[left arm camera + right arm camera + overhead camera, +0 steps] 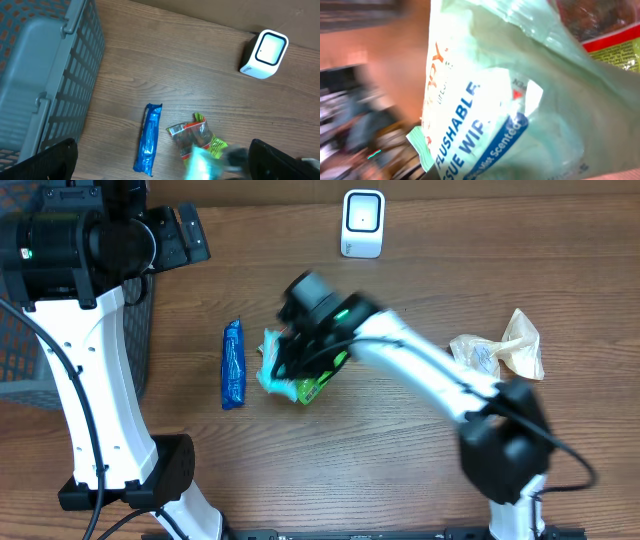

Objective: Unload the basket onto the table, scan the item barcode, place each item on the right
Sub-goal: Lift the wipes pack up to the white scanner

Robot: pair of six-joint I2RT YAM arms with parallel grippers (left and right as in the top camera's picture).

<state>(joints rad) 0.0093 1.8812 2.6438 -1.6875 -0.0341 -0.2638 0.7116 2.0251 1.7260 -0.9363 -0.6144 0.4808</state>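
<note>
Right gripper (292, 356): raised over the middle of the table (330, 470), directly over the wipes pack (268, 376). The overhead view is blurred here. The jaws are closed on the pack.

Wipes pack: a pale mint pouch with blue lettering. In the overhead view its left edge sticks out from under the right gripper. In the right wrist view it fills nearly the whole frame, very close to the camera, and no fingers show.

Snack packet (318, 386): green and red, lying on the table below the raised wipes pack and partly under the same gripper.

Blue bar (232, 365): lies lengthwise just left of the wipes pack, apart from it.

Scanner (362, 223): a white box standing at the far edge of the table, well apart from the pack and the right gripper.

Left gripper (188, 235): raised at the far left with its jaws spread wide and nothing between them. Its dark fingers (55, 162) frame the bottom corners of the left wrist view.

Basket (55, 75): grey mesh, at the left edge of the table.

Crumpled bag (505, 350): lies at the right side, beside the right arm.
</note>
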